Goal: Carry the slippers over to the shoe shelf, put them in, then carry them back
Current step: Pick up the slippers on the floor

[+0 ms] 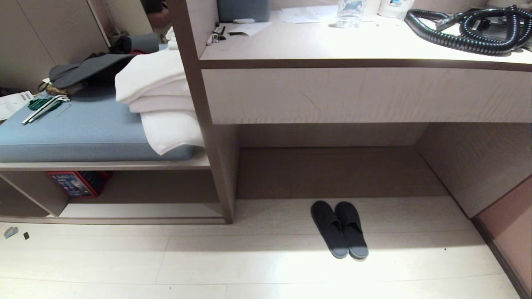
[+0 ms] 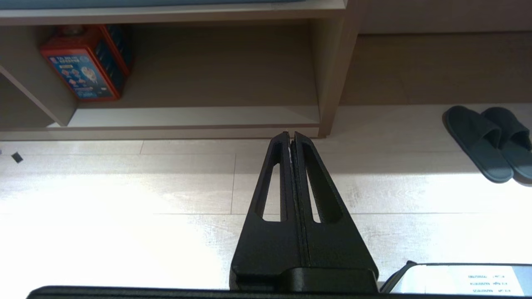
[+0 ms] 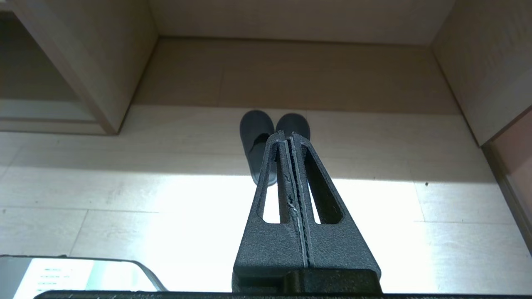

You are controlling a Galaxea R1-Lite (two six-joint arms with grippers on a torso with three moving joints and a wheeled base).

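The right gripper [image 3: 289, 135], fingers pressed together and holding nothing, hangs above the pale floor [image 1: 266, 265], its tips pointing toward the slippers [image 1: 339, 228]. The left gripper [image 2: 291, 135] is likewise pressed tight and empty, aimed at the shoe shelf [image 2: 191, 120]. In the head view, where neither arm shows, the dark pair lies side by side and touching at about 5 o'clock, under the long desk [image 1: 365, 93]. The shelf opens at 8 o'clock, a red box [image 1: 77, 183] standing at its left end. Folded white towels [image 1: 160, 99] rest on the blue cushion [image 1: 83, 133] above it.
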